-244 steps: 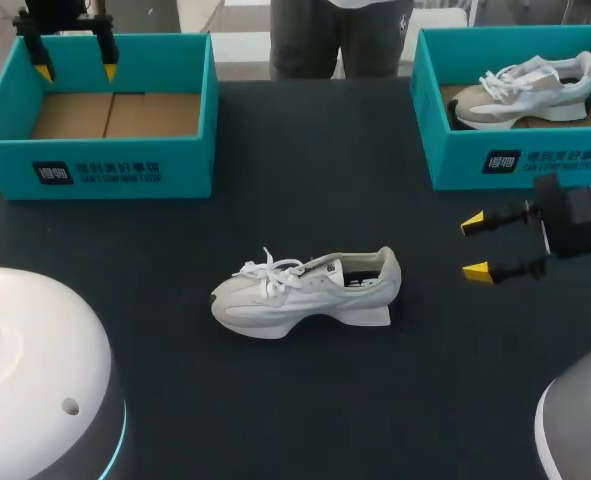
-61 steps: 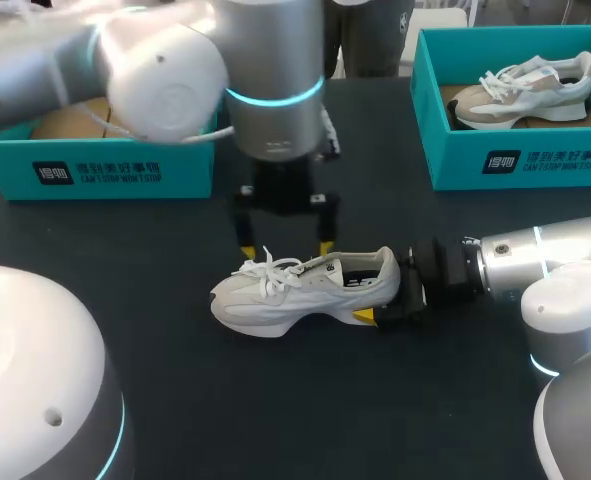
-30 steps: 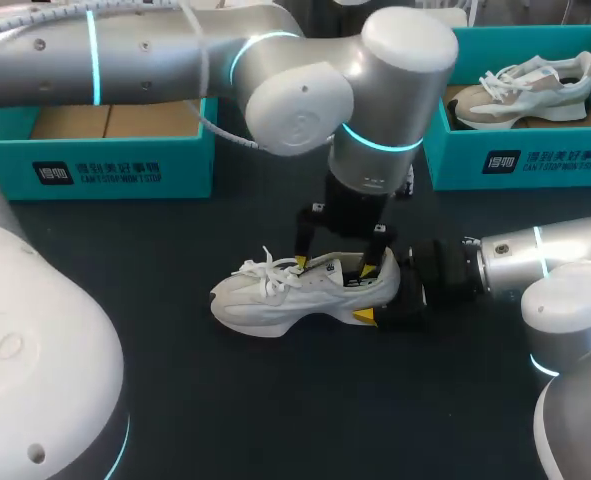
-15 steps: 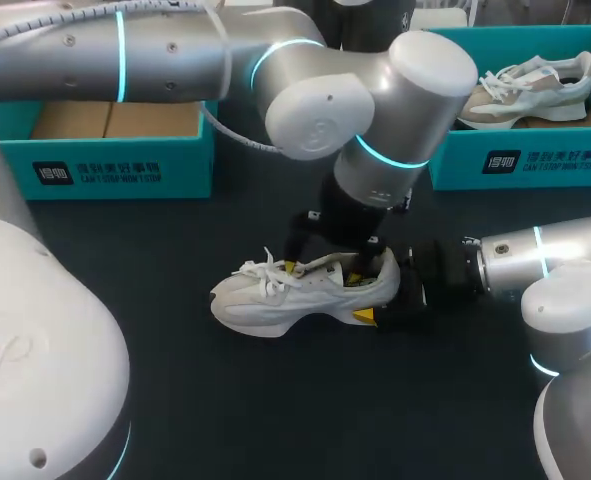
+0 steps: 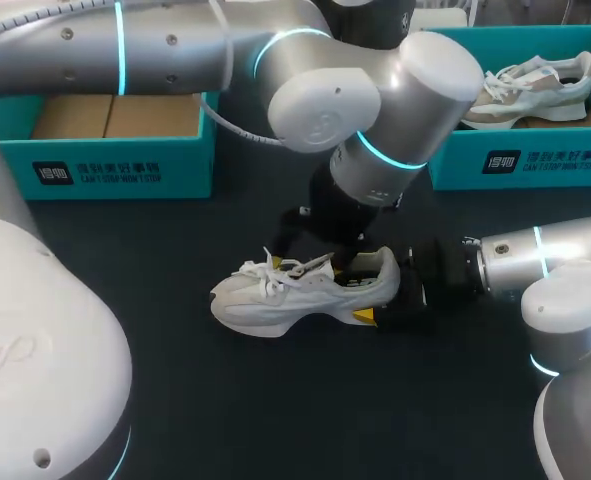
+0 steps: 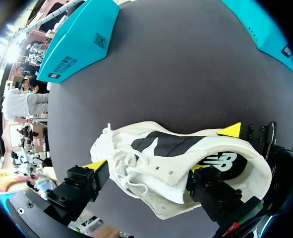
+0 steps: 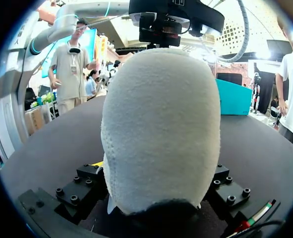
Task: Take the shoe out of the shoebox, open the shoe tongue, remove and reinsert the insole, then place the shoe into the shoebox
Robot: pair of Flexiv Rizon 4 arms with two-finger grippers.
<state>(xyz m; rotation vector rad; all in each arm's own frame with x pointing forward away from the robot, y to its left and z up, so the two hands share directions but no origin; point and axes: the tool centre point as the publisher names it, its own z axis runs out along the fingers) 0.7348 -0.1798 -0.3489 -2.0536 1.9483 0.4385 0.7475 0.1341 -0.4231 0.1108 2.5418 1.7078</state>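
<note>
Two tools at one white shoe point(image 5: 305, 290), upright on the bench point(image 5: 175, 400), well clear of the empty shoebox point(image 5: 115, 170) beyond its toe. Right tool point(image 5: 380, 298) closed across the shoe's heel, a finger on either side. Left tool point(image 6: 144, 167) spread wide over the shoe, gripping nothing: one fingertip point(image 6: 95, 165) outside by the laces point(image 6: 119, 163), the other in the shoe's mouth behind the tongue point(image 6: 158, 171). Likely step: opening the tongue. Hold the heel clamp firm; hook only the tongue's edge; draw toward the toe without snagging laces.
</note>
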